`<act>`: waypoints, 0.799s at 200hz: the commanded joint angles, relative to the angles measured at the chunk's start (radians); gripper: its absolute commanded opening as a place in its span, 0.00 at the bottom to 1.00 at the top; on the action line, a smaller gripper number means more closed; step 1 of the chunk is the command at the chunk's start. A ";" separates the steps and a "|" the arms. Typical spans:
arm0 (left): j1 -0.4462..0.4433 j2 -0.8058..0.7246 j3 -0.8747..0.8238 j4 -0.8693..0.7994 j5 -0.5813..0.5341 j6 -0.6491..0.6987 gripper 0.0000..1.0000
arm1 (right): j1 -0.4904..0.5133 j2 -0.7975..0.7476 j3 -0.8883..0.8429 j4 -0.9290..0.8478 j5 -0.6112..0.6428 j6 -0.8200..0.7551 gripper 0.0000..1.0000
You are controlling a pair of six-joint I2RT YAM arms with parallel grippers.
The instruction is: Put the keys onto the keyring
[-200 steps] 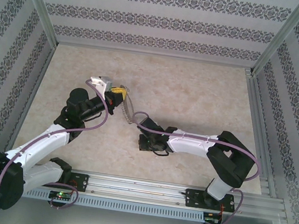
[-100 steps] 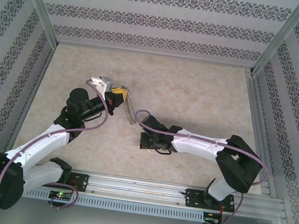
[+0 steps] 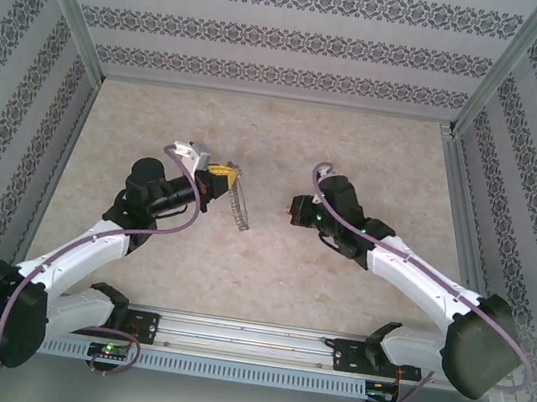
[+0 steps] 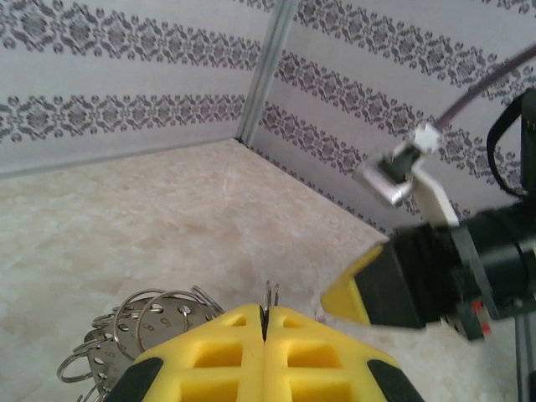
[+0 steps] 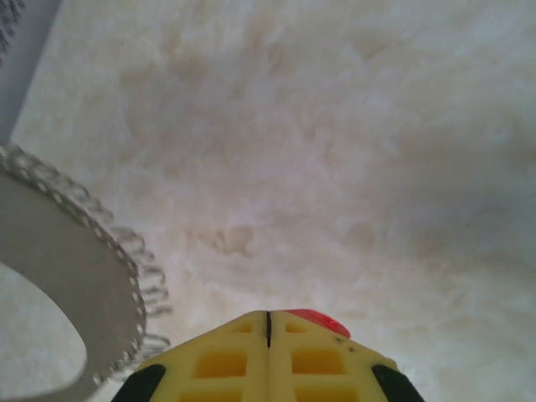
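Pale table (image 3: 359, 134) lies under both arms. Left gripper (image 3: 219, 169) is pinched tight on the keyring (image 3: 239, 204), which hangs stiff and flat. Right gripper (image 3: 296, 208) is squeezed shut on the tiny key (image 5: 311, 321), apart from the ring. Key looks hard and slippery; hold its red head.

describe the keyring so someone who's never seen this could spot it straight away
Start at the pale marbled tabletop and find the left gripper near its middle. The keyring is clamped in its yellow fingers: a large grey loop fringed with small silvery rings, unlike the tiny red-headed key pinched in the right gripper.
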 commanded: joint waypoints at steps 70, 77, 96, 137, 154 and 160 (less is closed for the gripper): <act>-0.044 0.168 0.071 0.191 0.194 0.115 0.00 | -0.142 -0.009 -0.040 0.308 -0.267 -0.082 0.00; -0.047 0.181 0.076 0.196 0.217 0.129 0.00 | -0.145 -0.010 -0.045 0.324 -0.272 -0.092 0.00; -0.051 0.208 0.096 0.196 0.256 0.149 0.00 | -0.148 -0.007 -0.058 0.367 -0.298 -0.118 0.00; -0.063 0.218 0.155 0.044 0.208 0.235 0.00 | -0.147 0.014 -0.076 0.435 -0.389 -0.155 0.00; -0.074 0.219 0.185 -0.038 0.186 0.274 0.00 | -0.145 0.029 -0.084 0.478 -0.424 -0.160 0.00; -0.077 0.218 0.189 -0.052 0.179 0.282 0.00 | -0.143 0.032 -0.087 0.493 -0.434 -0.160 0.00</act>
